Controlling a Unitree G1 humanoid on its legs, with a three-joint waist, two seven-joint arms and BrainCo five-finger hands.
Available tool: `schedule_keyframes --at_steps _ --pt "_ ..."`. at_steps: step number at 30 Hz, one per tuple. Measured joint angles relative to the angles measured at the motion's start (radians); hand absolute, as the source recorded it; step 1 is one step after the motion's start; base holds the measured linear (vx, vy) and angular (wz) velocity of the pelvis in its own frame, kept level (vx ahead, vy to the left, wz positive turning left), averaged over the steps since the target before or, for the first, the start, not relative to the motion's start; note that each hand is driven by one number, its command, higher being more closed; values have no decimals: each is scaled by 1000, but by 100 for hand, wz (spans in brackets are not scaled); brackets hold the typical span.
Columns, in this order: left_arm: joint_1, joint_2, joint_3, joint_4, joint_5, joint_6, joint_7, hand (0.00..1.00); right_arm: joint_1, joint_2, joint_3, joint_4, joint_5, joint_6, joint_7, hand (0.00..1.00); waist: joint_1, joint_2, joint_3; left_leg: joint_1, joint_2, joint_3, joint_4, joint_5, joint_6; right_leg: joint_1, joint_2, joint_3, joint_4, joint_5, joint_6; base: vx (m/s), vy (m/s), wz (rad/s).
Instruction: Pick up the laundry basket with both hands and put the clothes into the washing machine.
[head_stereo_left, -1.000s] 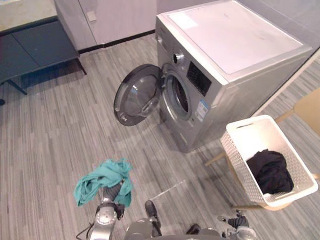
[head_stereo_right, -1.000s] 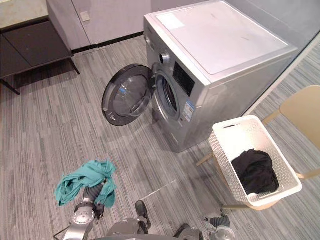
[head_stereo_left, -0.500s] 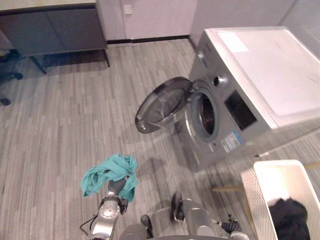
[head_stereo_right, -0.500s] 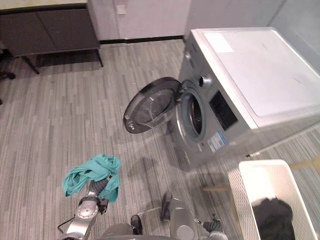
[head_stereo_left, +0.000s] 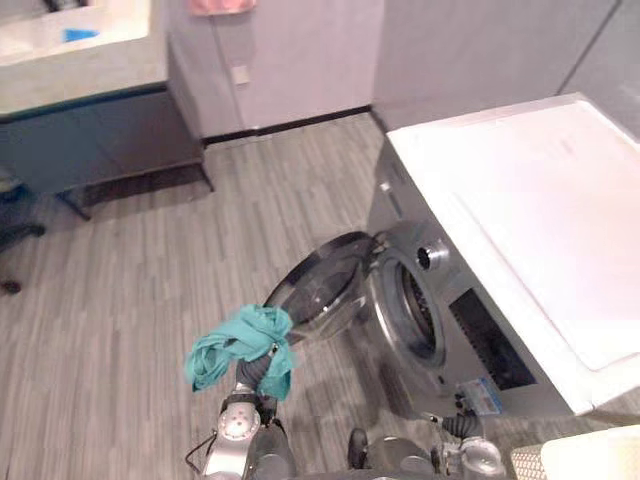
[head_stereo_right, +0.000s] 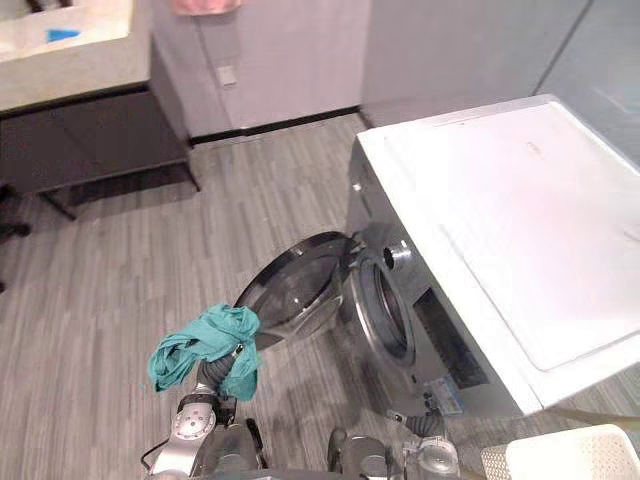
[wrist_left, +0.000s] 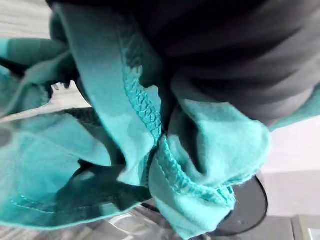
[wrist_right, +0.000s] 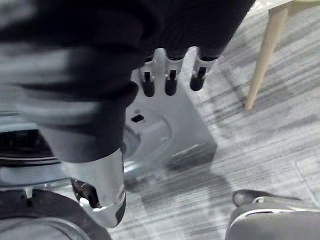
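On the grey plank floor (head_stereo_left: 120, 300) stands the silver washing machine (head_stereo_left: 520, 230) with a white top. Its round door (head_stereo_left: 320, 285) is wide open beside the drum opening. A corner of the white laundry basket (head_stereo_left: 595, 452) shows by the machine's front corner, apart from both hands. The teal garment (head_stereo_left: 240, 348) is bunched over the left hand (wrist_left: 240, 65), near the door; that hand is clamped on it. The right hand (wrist_right: 170, 70) hangs low, relaxed and apart, holding nothing. A small blue-and-white label (head_stereo_left: 482, 398) sits low on the machine's front, its print too small to read.
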Motion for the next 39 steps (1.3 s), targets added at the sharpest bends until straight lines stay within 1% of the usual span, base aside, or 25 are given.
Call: schedule_keyframes --at_steps 1,2,3,4,6,7,12,13,15,17,18,19,20,22,23,24,26,28,29,30,31,33,34,35,39 --pt "2 -6 0 2 0 0 0 100 2 0 -1 0 -1 0 0 0 0 13 -7 11 -3 -26 -51 37 -3 -4 9 21 12 -10 17 242 341 -108" --pt "10 -18 -5 9 1 0 0 100 5 -13 -3 7 -1 -1 0 0 1 39 -24 37 14 -52 -79 98 -31 -6 31 67 28 -38 55 247 422 -112" --pt "6 1 -6 25 2 0 -1 100 6 15 1 19 -2 -1 2 0 0 -2 -41 56 6 4 -67 72 -27 -14 7 112 44 -56 73 227 402 -116" --pt "15 12 -6 23 2 0 -1 100 12 28 5 19 -2 -2 1 0 4 -9 -48 69 -1 33 -74 60 -19 -26 -3 135 53 -59 80 152 294 -107" --pt "40 30 -1 27 2 0 2 100 17 47 24 22 -2 -1 1 0 8 -43 -70 102 -8 136 -63 23 1 -36 -26 220 50 -61 110 50 206 -110" --pt "39 33 -1 28 2 1 2 100 16 46 24 22 -2 -2 1 0 8 -49 -74 110 -7 162 -59 14 6 -38 -30 243 45 -55 120 -31 221 -104" --pt "2 57 -10 74 2 1 2 100 -28 24 20 105 -2 1 1 0 -1 -32 -96 135 -38 295 -122 -7 6 -111 -49 398 -16 10 169 -85 135 -106" --pt "-16 67 -29 89 4 1 2 100 -47 15 22 120 -3 1 1 0 -2 -24 -94 139 -51 296 -151 -6 6 -151 -45 397 -18 52 176 -75 106 -119" --pt "-16 78 -39 90 5 1 2 100 -71 10 23 147 -3 1 1 0 -1 -18 -98 152 -49 310 -184 3 18 -194 -45 294 -20 97 166 -54 73 -120" --pt "-26 88 -45 109 5 3 1 100 -98 -6 21 177 1 1 2 0 -18 -13 -97 184 -51 388 -220 28 37 -216 -123 -40 -15 102 119 -15 -5 -88" --pt "-31 93 -50 112 6 3 0 100 -104 -26 19 181 -3 0 0 0 -35 4 -92 202 -53 401 -236 32 33 -210 -168 -184 -18 115 101 10 -7 -56" --pt "-33 96 -53 111 6 3 0 100 -104 -34 21 182 -8 0 0 0 -37 11 -94 207 -51 405 -241 33 32 -207 -173 -214 -22 125 101 40 -11 -33" --pt "-42 103 -71 112 8 3 -1 100 -98 -45 21 185 -12 -1 0 0 -51 22 -91 213 -42 409 -238 31 24 -191 -162 -212 -35 129 110 55 -87 -28" --pt "-51 102 -71 111 17 2 -2 100 -97 -61 21 186 -11 -1 0 0 -51 40 -81 211 5 430 -172 7 -10 -183 -136 -201 -37 113 105 64 -119 -32" --pt "-49 101 -69 111 18 3 -4 100 -94 -62 20 188 -10 -1 -1 0 -46 39 -69 187 48 415 -44 -1 -21 -162 -125 -192 -33 100 101 73 -171 -39" --pt "-42 95 -68 108 18 3 -9 100 -81 -64 20 185 -10 -1 -2 0 -42 43 -64 145 100 368 117 6 -14 -138 -105 -183 -25 92 97 80 -178 -42" --pt "-27 75 -66 88 17 4 -18 100 -64 -66 21 174 0 0 -3 0 -30 49 -56 93 144 272 298 46 8 -116 -78 -138 4 55 74 120 -120 -58" --pt "-16 57 -66 58 15 4 -19 100 -65 -63 21 160 1 1 -8 0 -24 40 -50 40 120 178 328 -26 11 -118 -77 -84 23 37 68 118 -16 -82" --pt "-13 54 -66 36 15 5 -19 100 -67 -62 20 143 1 2 -10 0 -19 38 -49 15 82 125 263 -66 -4 -143 -75 -35 38 30 72 56 14 -76" --pt "-13 54 -66 32 15 4 -19 100 -68 -62 19 140 0 2 -11 0 -18 38 -48 13 72 114 243 -68 -5 -148 -74 -26 40 30 74 70 56 -102" --pt "-15 54 -66 24 12 4 -17 100 -71 -60 10 138 0 2 -21 0 -10 39 -48 27 42 74 127 -65 -7 -175 -66 11 60 24 82 87 115 -99" --pt "-20 52 -67 -13 5 4 -13 100 -76 -74 8 120 0 1 -30 0 -1 66 -29 30 46 65 1 -22 -39 -250 -24 48 156 -12 110 79 149 -98" --pt "-54 72 -66 -25 0 5 0 100 -95 -49 18 103 3 3 -42 0 -5 21 5 1 42 105 68 -37 -39 -311 -48 61 259 -44 126 37 104 -59" --pt "-102 78 -58 -39 -3 7 10 100 -100 -41 31 72 17 1 -44 0 -6 -7 44 -44 44 120 131 -74 -28 -385 -60 46 325 -51 135 17 125 -51" --pt "-257 90 -50 -79 -34 7 69 100 -184 -39 34 2 43 2 -87 0 0 -28 122 -285 85 140 370 -151 5 -621 -62 51 499 -64 148 -91 95 -40"
